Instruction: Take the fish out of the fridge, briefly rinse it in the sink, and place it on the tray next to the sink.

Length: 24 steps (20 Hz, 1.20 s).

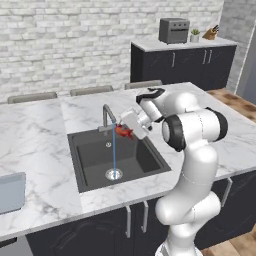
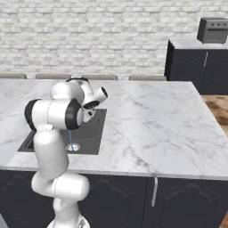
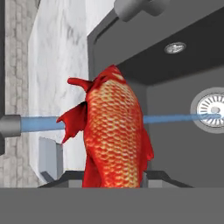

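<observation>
Pincer [image 1: 126,131] of the white robot arm is closed on the fish [image 1: 123,132], a small red-orange one, and holds it out over the sink [image 1: 145,156] just beside the spout of the bent grey faucet [image 1: 106,116]. Seen from the left, a thin blue stream of water [image 1: 114,150] falls from the spout straight down to the round metal drain [image 1: 114,174], and the fish sits right at the stream, near its top. From the camera on the hand, the fish [image 3: 114,135] is close and large, scales and pointed fins clear, with the blue stream [image 3: 41,124] running across behind it toward the drain [image 3: 211,109]; whether the water truly touches the fish I cannot tell. The dark basin is set in a white marble bench [image 1: 35,145]. At the far left edge of that bench lies a pale grey tray [image 1: 11,192], well apart from the fish and partly cut off by the picture's edge.

As I judge it, the fish is already out of the fridge and the rinse is the step in hand. Left to do: finish the brief rinse, carry the fish across the bench to the tray and set it down there, then let go
</observation>
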{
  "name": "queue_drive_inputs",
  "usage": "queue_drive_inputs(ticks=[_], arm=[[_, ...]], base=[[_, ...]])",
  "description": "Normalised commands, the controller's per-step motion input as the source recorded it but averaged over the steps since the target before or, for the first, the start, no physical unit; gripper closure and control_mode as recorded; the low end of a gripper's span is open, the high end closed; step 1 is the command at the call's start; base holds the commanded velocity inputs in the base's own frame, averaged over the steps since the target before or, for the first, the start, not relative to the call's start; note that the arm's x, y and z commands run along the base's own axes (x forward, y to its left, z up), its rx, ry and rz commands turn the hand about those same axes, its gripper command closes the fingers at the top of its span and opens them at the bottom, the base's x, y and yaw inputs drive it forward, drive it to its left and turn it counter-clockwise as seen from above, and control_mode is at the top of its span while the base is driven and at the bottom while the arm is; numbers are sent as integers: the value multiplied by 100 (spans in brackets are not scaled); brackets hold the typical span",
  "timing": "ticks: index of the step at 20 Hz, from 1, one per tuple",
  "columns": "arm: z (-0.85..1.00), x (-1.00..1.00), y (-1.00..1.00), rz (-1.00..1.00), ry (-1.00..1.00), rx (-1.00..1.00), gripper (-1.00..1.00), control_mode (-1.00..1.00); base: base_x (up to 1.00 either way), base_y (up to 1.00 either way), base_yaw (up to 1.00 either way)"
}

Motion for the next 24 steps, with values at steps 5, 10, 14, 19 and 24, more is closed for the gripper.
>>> queue_drive_inputs(ticks=[5, 10, 14, 19, 24], arm=[[0, 47, 0, 0, 16, 0, 100, -100], [-8, 32, 0, 1, 24, 0, 100, -100], [-14, 8, 1, 6, 25, 6, 100, -100], [-5, -1, 3, 19, 24, 11, 100, -100], [-2, 8, 3, 17, 17, 16, 100, -100]], base=[[0, 0, 0], [0, 0, 0], [0, 0, 0], [0, 0, 0], [0, 0, 0]])
